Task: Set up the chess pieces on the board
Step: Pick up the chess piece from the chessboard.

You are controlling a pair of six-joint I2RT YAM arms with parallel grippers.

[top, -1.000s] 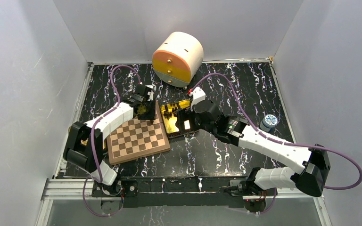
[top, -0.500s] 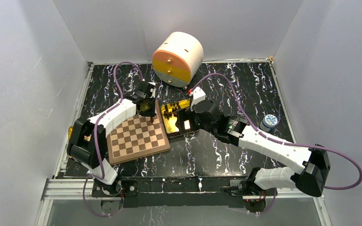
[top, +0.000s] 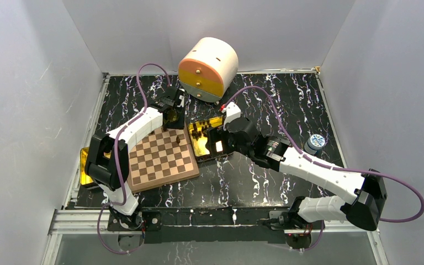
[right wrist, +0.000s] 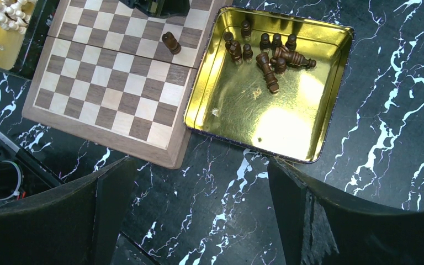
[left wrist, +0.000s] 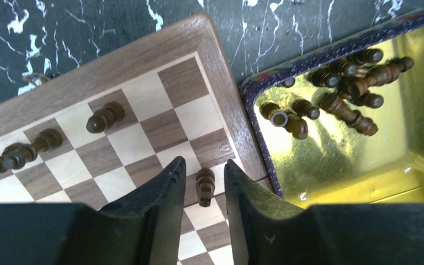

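Observation:
The board (top: 160, 161) lies left of centre, with a gold tin (top: 197, 144) against its right edge. Several dark chess pieces (left wrist: 339, 102) lie heaped in the tin's far corner. One dark piece (left wrist: 204, 186) stands on a square near the board's right edge, below the fingers of my left gripper (left wrist: 204, 163). The jaws are part open and clear of it. More pieces (left wrist: 105, 117) stand along the board's far row. My right gripper (right wrist: 199, 165) hangs wide open above the table near the tin (right wrist: 265, 116), holding nothing.
A second gold tin (right wrist: 0, 38) holding white pieces sits at the board's left side. A round cream and orange drawer box (top: 208, 67) stands at the back. A blue-capped bottle (top: 314, 142) is at the right. White walls enclose the table.
My left gripper stayed part open and drew back toward the board's far edge, leaving a dark piece standing on the board. The right arm has not moved.

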